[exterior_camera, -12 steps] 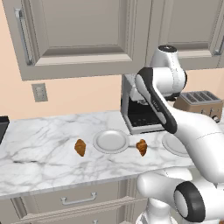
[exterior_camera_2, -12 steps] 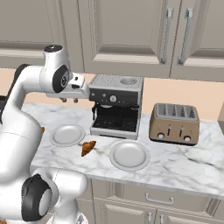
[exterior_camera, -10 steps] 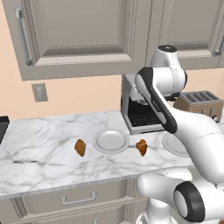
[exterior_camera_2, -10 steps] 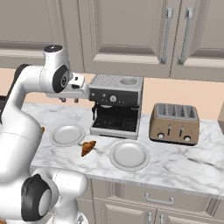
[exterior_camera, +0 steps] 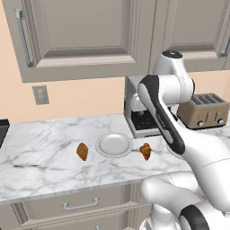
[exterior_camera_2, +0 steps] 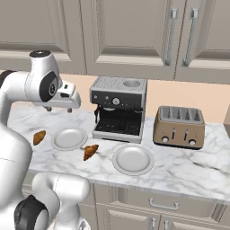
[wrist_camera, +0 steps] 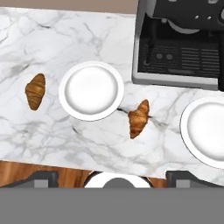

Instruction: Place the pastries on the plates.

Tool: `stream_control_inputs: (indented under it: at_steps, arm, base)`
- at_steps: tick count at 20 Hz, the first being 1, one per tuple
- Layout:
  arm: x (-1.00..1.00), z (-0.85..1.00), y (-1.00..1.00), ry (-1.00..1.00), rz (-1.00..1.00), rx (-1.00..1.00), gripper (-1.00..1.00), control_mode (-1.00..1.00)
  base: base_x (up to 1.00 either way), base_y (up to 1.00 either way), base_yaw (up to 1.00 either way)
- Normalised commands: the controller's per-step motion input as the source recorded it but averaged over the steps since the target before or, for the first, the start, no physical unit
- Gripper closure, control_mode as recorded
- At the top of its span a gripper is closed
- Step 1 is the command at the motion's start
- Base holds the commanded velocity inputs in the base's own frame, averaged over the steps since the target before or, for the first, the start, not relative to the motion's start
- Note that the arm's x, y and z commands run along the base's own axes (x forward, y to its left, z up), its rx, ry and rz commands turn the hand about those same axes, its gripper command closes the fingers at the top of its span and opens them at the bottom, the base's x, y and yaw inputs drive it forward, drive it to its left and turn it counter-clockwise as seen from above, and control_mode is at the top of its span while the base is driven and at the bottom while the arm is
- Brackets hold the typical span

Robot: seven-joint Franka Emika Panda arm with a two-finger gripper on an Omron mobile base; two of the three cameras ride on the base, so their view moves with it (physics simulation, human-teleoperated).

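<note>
While the arm hangs high over the marble worktop (wrist_camera: 87,35), apparently surveying, both croissants (wrist_camera: 35,90) (wrist_camera: 139,117) lie off the plates (wrist_camera: 91,90) (wrist_camera: 205,131), one between them in front of the coffee machine. The fingers are open.

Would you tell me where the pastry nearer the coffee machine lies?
That pastry lies on the marble counter between the two plates, just before the coffee machine.

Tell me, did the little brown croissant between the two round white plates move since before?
No. The little brown croissant lies in the same spot on the marble counter, in front of the black and silver coffee machine, between the two plates.
</note>
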Motion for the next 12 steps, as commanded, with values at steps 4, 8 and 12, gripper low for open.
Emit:
stream_control_inputs:
  at_steps: [4, 8, 12]
  arm:
    - [-0.60, -0.15, 0.34, 0.00, 0.00, 0.07, -1.00, -1.00]
    - [-0.37, -0.24, 0.61, 0.00, 0.00, 0.02, -1.00, -1.00]
    - [-0.23, -0.31, 0.70, 0.00, 0.00, 0.01, -1.00, -1.00]
  base:
    - [0.00, 0.00, 0.00]
    - [0.00, 0.00, 0.00]
    - [0.00, 0.00, 0.00]
